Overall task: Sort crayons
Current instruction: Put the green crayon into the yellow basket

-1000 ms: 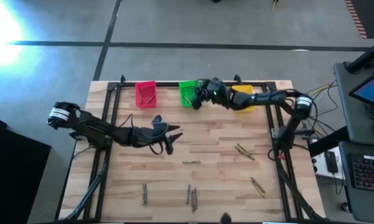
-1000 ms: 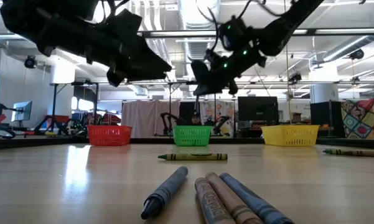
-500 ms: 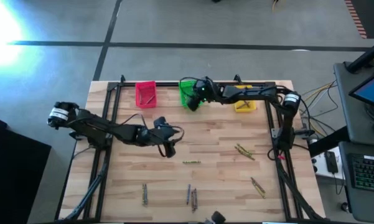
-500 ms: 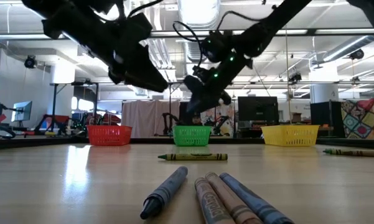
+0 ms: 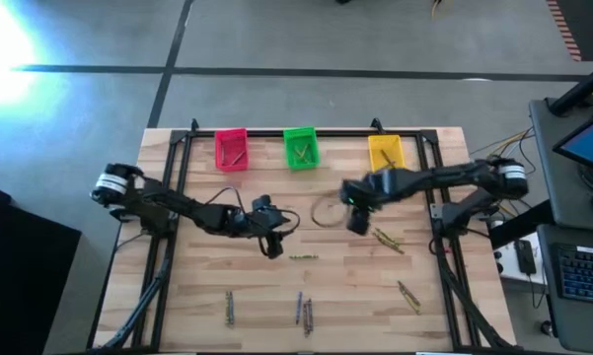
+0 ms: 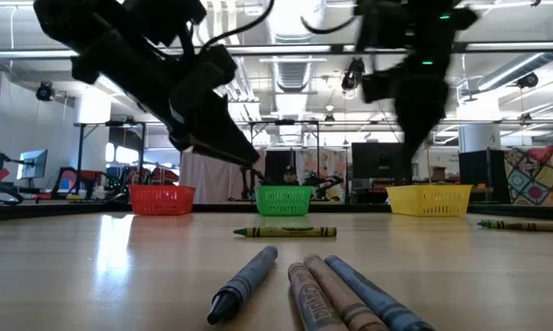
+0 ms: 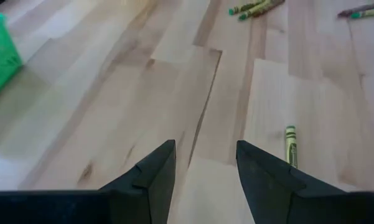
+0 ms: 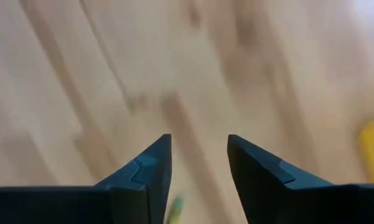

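Note:
Crayons lie loose on the wooden table: one green crayon [image 5: 303, 257] in the middle, a pair [image 5: 387, 239] to its right, and more along the near edge [image 5: 303, 312]. My left gripper [image 5: 274, 247] hovers open just left of the green crayon [image 7: 290, 146], its fingers slanting down with nothing between them. My right gripper [image 5: 358, 223] hangs open and empty above the table near the pair, pointing steeply down. The pink [image 5: 231, 149], green [image 5: 301, 148] and yellow [image 5: 385, 153] bins at the far edge each hold crayons.
More crayons lie at the near left [image 5: 229, 308] and near right [image 5: 407, 294]. A black frame [image 5: 173, 187] runs along the table's left, far and right sides. A dark cable loop [image 5: 326, 212] hangs between the two grippers.
My right gripper has left the green bin and swung toward the table's near and right side, tipping to point steeply down, and now hangs above the pair of crayons. My left gripper has sunk and edged right toward the green crayon, tipping further down.

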